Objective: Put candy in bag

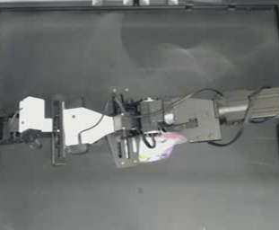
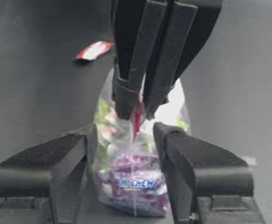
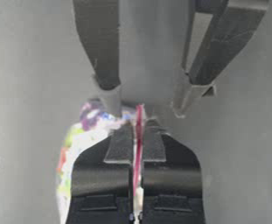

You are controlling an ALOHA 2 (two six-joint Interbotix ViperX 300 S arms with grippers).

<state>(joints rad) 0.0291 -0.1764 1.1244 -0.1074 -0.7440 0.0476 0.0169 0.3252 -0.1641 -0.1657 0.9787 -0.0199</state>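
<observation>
Candy, small red-and-white wrapped sweet (image 2: pixel 95 50), lies loose; right gripper (image 3: pixel 137 131) pinches clear zip bag's (image 2: pixel 129 175) pink strip, left gripper (image 2: pixel 126 131) wide around it—next, open mouth.

Robot lab bench — bare dark table (image 1: pixel 165 49), framed edges.

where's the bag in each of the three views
Top view: the bag lies at the table's centre, partly under both arms where they meet.
Left wrist view: the bag sits between the left pincer fingers, its top strip pinched by the right pincer beyond.
Right wrist view: the bag hangs from the right pincer.
Shared landmark: the pink-red strip.
</observation>
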